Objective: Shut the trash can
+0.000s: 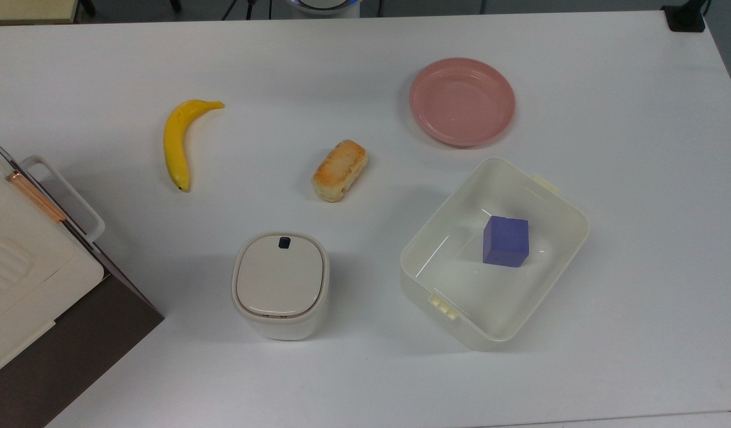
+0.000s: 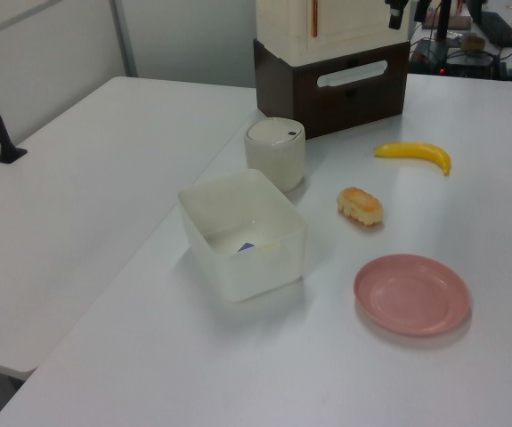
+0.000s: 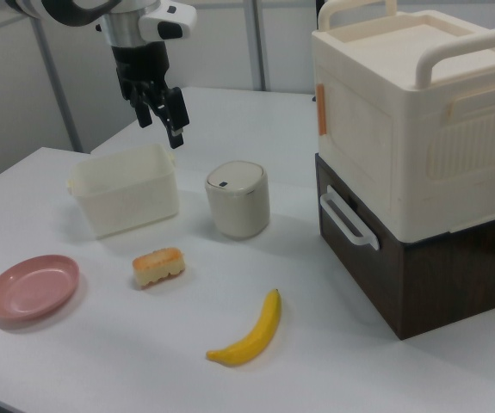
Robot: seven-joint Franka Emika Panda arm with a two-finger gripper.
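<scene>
My claw hangs above the worktop, fingers parted, gripping nothing. One trash can — lid down — sits between the brown cabinet and one tub holding one purple cube. One banana, one bread roll, one pink plate.

White table – second white table alongside; pale wall panels behind.

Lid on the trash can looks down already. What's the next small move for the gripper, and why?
Probably hold off, or at most retreat. The trash can lid sits flush with its rim in the top view. In the right view the gripper hangs open in the air above and beside it, holding nothing, so pressing seems unneeded.
</scene>
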